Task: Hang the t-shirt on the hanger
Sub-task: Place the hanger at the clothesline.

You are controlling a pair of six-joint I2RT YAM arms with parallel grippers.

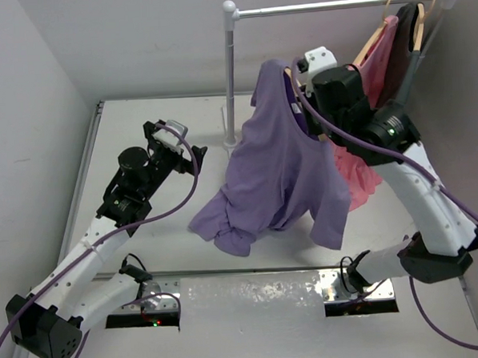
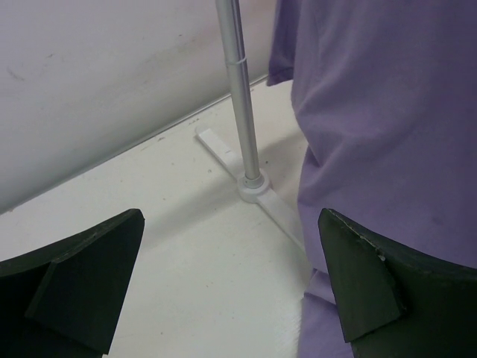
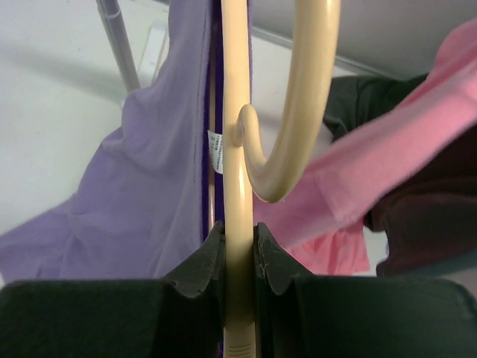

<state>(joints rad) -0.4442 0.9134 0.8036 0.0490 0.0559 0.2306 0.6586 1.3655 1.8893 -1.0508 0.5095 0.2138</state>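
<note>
The lavender t-shirt hangs draped over the light tan hanger, and its lower hem trails on the table. My right gripper is shut on one arm of the hanger, beside the curved hook, holding it up beside the rack. In the top view the right gripper sits at the shirt's upper right, and only a sliver of the hanger shows at the collar. My left gripper stands open and holds nothing, left of the shirt. In the left wrist view its fingers frame bare table, with the t-shirt at the right finger.
The rack's upright pole and foot stand just behind the shirt. On the top rail hang a pink garment and a dark garment on their own hangers, close behind my right gripper. A clear textured sheet lies at the near edge.
</note>
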